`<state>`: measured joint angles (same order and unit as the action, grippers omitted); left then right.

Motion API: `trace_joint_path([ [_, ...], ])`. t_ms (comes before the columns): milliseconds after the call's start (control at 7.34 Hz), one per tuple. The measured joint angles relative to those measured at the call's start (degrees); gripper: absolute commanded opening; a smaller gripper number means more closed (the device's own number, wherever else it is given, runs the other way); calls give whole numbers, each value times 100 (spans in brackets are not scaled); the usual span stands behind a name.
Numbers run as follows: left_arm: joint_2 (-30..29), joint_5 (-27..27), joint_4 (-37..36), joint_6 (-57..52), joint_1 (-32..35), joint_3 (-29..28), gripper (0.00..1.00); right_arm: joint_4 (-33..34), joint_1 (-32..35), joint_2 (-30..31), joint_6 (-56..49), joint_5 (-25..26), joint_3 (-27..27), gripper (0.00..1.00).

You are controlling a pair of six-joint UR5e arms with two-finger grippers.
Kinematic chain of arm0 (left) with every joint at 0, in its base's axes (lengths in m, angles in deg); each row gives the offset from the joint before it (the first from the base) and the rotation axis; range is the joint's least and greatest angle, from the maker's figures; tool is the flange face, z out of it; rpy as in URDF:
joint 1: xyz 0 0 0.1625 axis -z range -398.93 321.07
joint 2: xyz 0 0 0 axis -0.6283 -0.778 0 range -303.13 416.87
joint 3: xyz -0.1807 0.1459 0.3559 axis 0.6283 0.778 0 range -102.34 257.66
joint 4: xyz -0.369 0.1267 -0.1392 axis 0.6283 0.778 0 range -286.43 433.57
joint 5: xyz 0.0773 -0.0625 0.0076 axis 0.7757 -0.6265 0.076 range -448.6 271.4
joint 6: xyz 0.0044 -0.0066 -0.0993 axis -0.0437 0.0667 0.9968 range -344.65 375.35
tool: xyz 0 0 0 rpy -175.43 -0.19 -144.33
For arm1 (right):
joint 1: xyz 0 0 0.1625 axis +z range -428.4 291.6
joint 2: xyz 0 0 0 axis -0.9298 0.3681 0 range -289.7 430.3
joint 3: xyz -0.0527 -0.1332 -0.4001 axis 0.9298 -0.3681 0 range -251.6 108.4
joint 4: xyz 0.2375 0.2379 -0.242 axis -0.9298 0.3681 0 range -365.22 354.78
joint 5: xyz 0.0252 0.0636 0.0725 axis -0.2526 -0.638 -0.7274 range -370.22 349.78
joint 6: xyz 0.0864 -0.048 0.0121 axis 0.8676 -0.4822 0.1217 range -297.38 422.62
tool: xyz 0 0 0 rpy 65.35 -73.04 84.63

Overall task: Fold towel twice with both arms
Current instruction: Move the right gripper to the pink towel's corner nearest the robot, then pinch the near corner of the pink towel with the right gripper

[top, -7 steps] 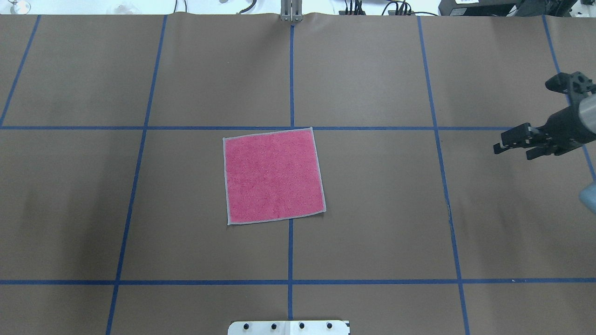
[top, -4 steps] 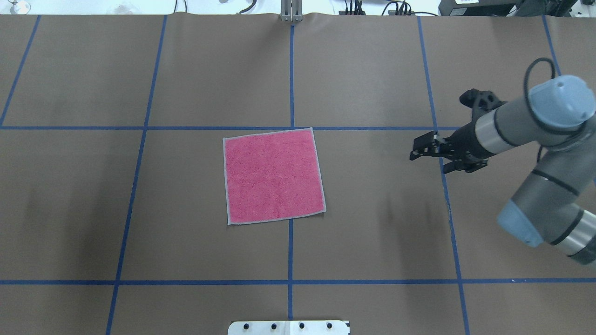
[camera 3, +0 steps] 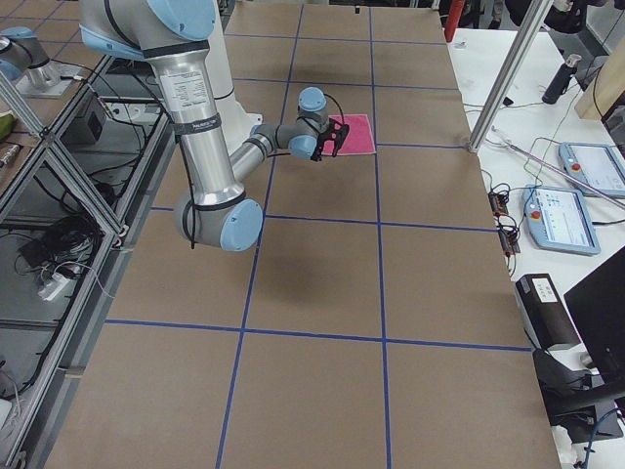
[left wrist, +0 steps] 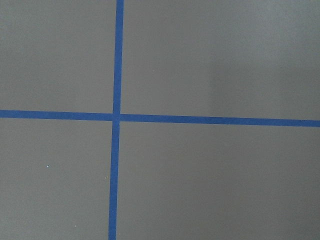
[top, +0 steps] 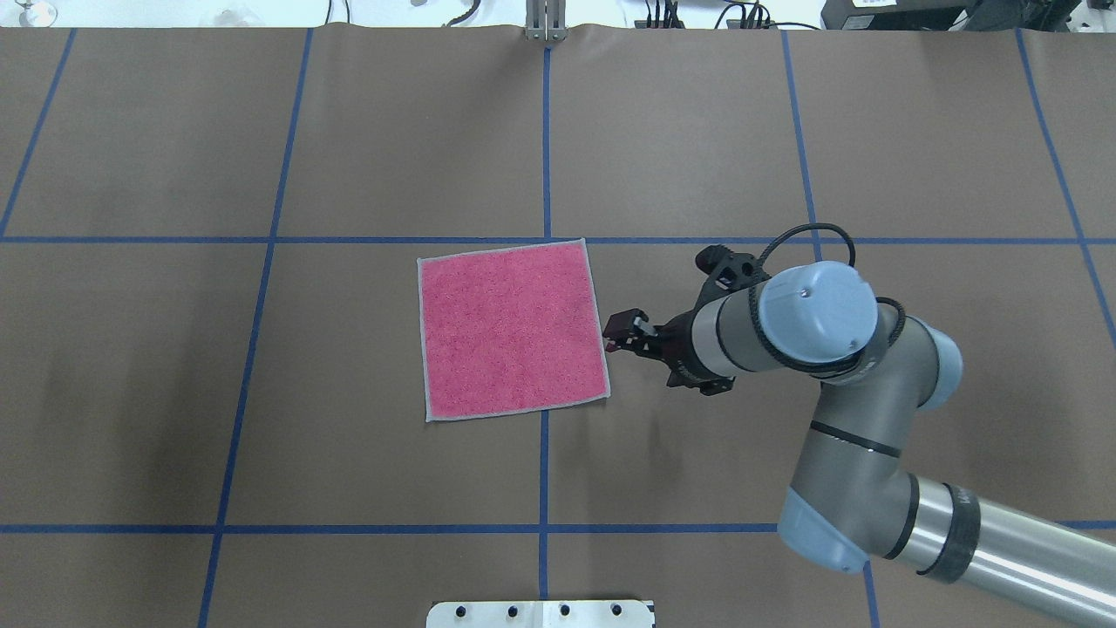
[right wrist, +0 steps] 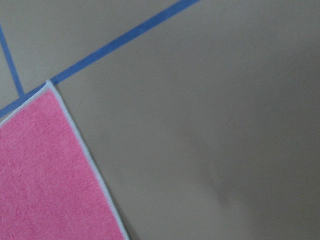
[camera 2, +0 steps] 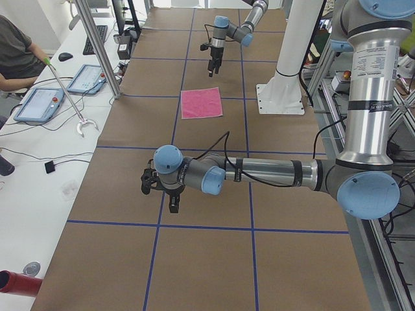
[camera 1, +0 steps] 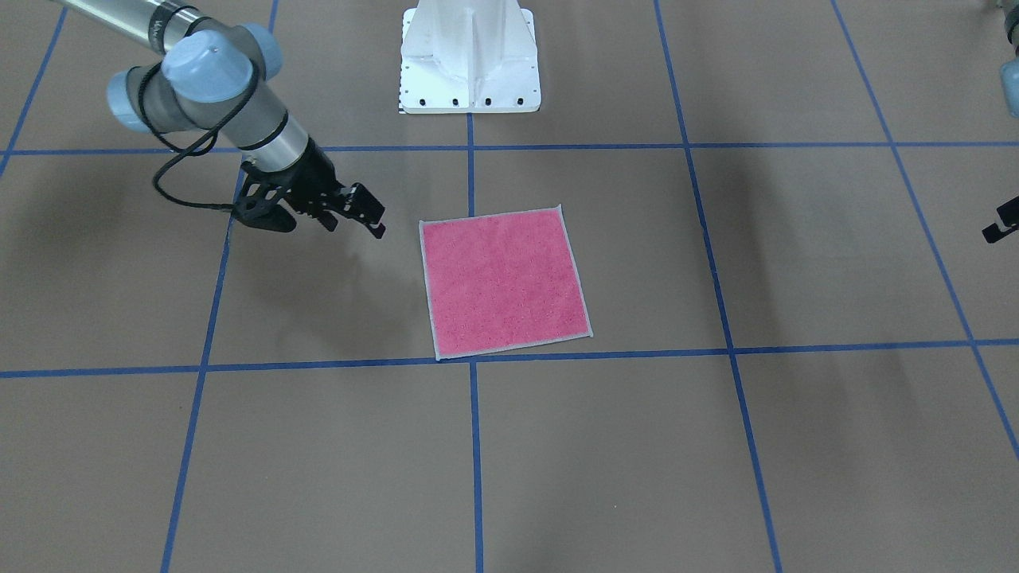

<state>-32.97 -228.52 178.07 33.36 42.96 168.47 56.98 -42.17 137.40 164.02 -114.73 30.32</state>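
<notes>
You will find the small square terry towel [top: 512, 330] lying flat and unfolded near the middle of the brown paper-covered bench [top: 261, 131], directly out from the white pedestal base [camera 1: 470, 56]. Its pink face is up, the pile is even and without creases, and a pale whitish stitched border runs along all four edges. The towel sits slightly skewed to the blue tape grid lines [top: 545, 131]; its far edge lies just short of one cross line, and it covers a stretch of the centre line. The right arm's black two-finger tool [top: 641, 359] is just beside the towel's edge on the robot's right, towards the corner nearer the base. The front-facing view shows a strip of bare bench between them. Its jaws stand apart and hold nothing. The right wrist view shows one towel corner and the border, softly blurred. The left arm's black tool [camera 2: 172, 206] hangs over bare bench, well apart from the towel; whether its jaws are apart or together cannot be told.
</notes>
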Motion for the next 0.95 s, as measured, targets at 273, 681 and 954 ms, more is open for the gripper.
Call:
trace_joint_path([
  [273, 27, -13, 6, 0, -5, -15, 100, 356, -338, -230, 229, 428, -29, 92],
  [681, 44, -23, 9, 0, -6, -19, 100, 437, -526, -275, 482, 525, -120, 87],
  [954, 45, -32, 9, 0, -6, -14, 100, 437, -543, -296, 501, 536, -184, 82],
])
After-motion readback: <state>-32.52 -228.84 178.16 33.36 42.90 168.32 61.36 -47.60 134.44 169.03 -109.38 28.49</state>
